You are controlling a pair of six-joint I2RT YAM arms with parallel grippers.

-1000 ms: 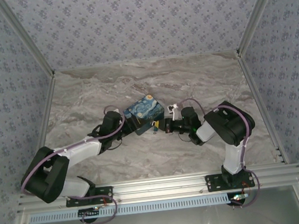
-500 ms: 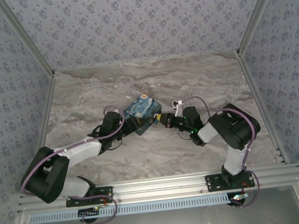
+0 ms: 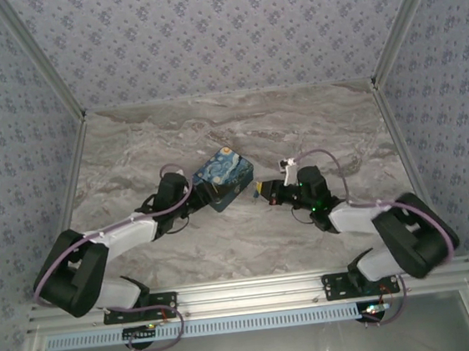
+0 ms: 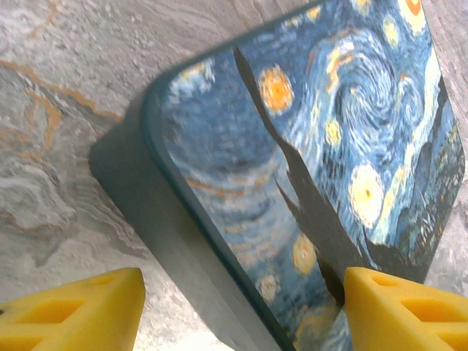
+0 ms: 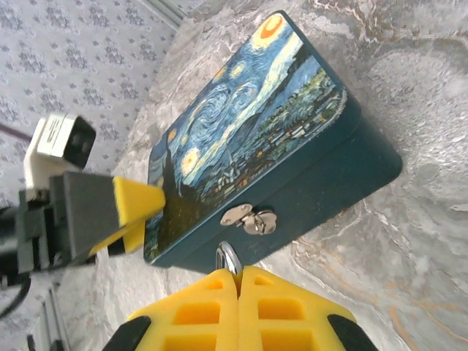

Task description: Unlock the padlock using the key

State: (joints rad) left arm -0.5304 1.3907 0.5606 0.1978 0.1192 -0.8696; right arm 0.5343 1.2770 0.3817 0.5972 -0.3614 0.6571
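A dark teal box with a starry-night lid lies mid-table, and its silver hasp on the front wall carries no lock. My right gripper is shut, with a thick silver loop poking out between its yellow pads. The loop looks like the padlock's shackle; the body is hidden. This gripper hovers a short way right of the box, apart from it. My left gripper is open and straddles the box's left corner. One finger sits over the lid. No key is visible.
The marble table is ringed by patterned walls and aluminium rails. The left wrist camera block sits close to the left of the box.
My right gripper has pulled back to the right, away from the box's hasp, keeping the silver loop, and its arm has swung out. The box has turned slightly. The left gripper stayed at the box.
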